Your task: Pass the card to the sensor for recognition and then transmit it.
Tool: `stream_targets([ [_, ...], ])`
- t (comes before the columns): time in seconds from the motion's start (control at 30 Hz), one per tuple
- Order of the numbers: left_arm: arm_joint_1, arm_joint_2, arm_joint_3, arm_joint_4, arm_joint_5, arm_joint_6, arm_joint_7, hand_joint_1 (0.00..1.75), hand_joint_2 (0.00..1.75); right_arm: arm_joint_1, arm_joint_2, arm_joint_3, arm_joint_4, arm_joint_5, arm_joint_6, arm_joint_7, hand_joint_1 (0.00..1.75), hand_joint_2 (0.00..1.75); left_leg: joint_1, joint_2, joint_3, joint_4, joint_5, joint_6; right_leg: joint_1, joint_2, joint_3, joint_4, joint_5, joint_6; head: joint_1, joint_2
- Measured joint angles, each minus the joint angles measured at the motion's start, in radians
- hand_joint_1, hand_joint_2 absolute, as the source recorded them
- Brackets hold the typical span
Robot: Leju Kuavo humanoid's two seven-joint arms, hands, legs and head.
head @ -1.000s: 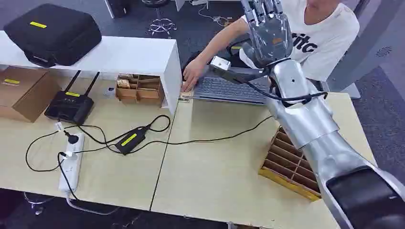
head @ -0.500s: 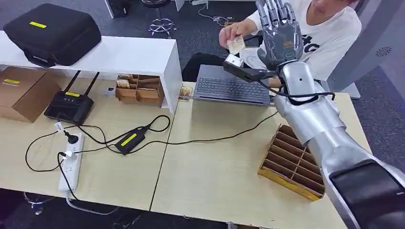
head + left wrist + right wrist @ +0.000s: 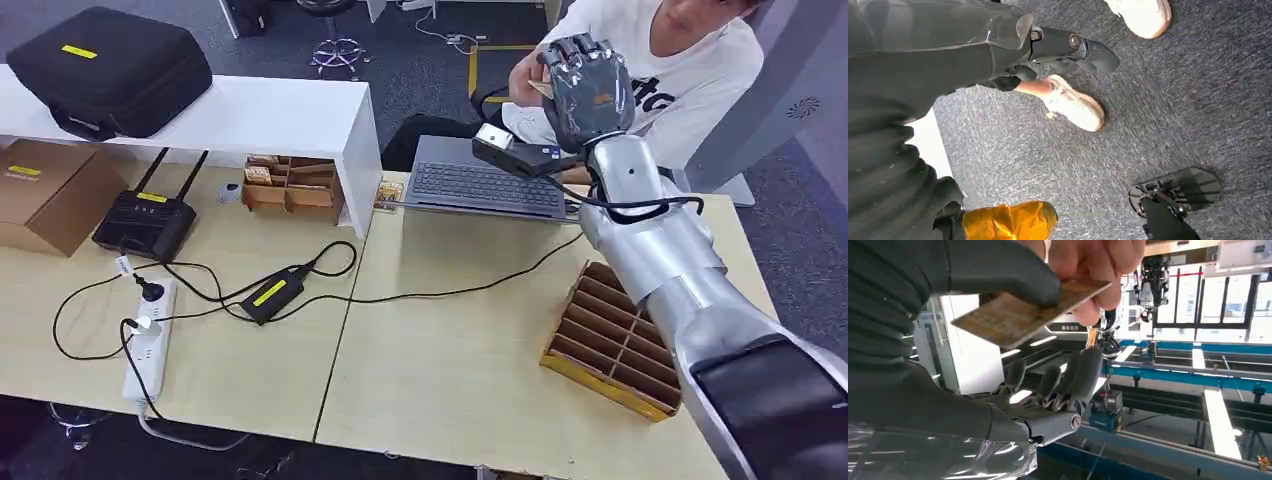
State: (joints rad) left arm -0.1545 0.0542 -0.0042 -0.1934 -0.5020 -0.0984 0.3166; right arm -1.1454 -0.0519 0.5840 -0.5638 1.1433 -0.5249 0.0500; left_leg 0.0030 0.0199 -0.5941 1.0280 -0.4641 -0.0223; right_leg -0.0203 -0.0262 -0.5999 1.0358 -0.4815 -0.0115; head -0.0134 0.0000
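The robot's right hand (image 3: 585, 85) is raised above the far edge of the laptop (image 3: 487, 184), its back to the head camera and its fingers curled toward the person (image 3: 668, 60) seated behind the laptop. From the wrist camera the card (image 3: 1025, 311) lies flat between the thick grey thumb (image 3: 998, 272), which presses on one face, and the person's hand (image 3: 1088, 270), whose fingers pinch the card's far edge. The darker fingers (image 3: 1068, 377) sit apart from the card on its other side, half bent and not touching it — so the card is under the thumb and shared with the person's grip, and whether the robot alone holds it cannot be told. In the head view just a sliver of the card (image 3: 541, 88) shows beside the hand, on the side away from the laptop's right end, with the person's hand (image 3: 525, 78) against it.

The left hand cannot be judged — its wrist camera shows carpet (image 3: 1148, 115) and a white shoe (image 3: 1075, 106).

A slotted wooden tray (image 3: 612, 340) sits on the table (image 3: 450, 350) well in front of the laptop, to its right.
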Motion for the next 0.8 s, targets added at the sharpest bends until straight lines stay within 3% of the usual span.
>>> stream_targets([
  [0.3,0.0,0.0,0.0,0.0,-0.004,0.0,0.0,0.0,1.75,0.001,0.0,-0.005,0.003,-0.025,-0.008,-0.053,1.75,1.75,0.0,0.0,0.0,0.0,0.0,0.0,0.0,0.0,0.0,0.0,0.0,0.0,0.0,0.0],
  [0.47,0.002,0.0,0.001,0.0,0.0,0.004,-0.005,0.0,1.75,0.027,-0.001,-0.044,-0.032,-0.156,-0.004,-0.151,1.75,1.75,0.0,0.0,0.0,0.0,0.0,0.0,0.0,0.0,0.0,0.0,0.0,0.0,0.0,0.0],
  [0.63,0.019,0.002,0.011,0.0,0.018,0.019,-0.023,0.0,1.75,0.171,-0.036,-0.104,-0.236,-0.322,0.011,-0.237,1.75,1.75,0.001,-0.001,0.0,0.0,0.0,0.0,0.001,-0.001,0.0,-0.001,0.0,0.0,0.0,0.0],
  [0.8,0.055,0.012,0.041,0.0,0.04,0.039,-0.04,0.0,1.75,0.406,-0.125,-0.188,-0.58,-0.425,-0.006,-0.283,1.75,1.75,0.002,-0.002,-0.001,0.0,-0.002,0.0,0.002,-0.002,0.001,-0.003,-0.001,0.001,0.0,0.0],
])
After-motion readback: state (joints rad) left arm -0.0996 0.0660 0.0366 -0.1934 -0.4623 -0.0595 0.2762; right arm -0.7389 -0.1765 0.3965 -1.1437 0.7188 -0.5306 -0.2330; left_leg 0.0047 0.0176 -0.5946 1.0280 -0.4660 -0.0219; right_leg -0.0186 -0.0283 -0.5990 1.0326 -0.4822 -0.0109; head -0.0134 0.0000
